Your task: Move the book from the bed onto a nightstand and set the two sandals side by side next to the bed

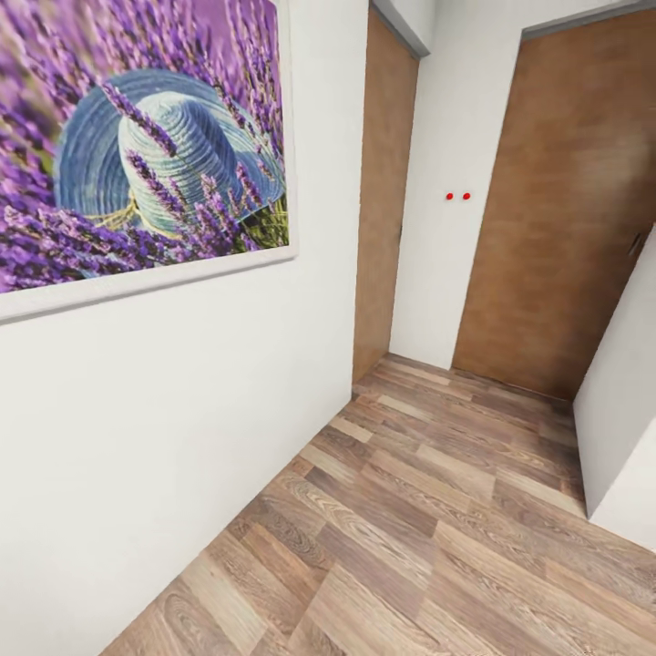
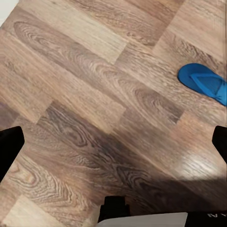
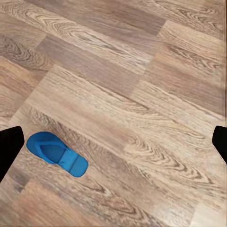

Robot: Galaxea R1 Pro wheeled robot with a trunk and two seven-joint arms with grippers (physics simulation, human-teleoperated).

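A blue sandal (image 3: 56, 153) lies flat on the wood-plank floor (image 1: 437, 528) beneath the spread, empty left gripper (image 2: 113, 142) and right gripper (image 3: 113, 142), while a lavender-and-hat picture (image 1: 137, 137) hangs beside two brown doors (image 1: 565, 210).

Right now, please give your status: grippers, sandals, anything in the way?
Both grippers open, holding nothing, over the floor. One blue sandal lies flat on the planks below the wrists. Ahead: wall with picture, two brown doors.
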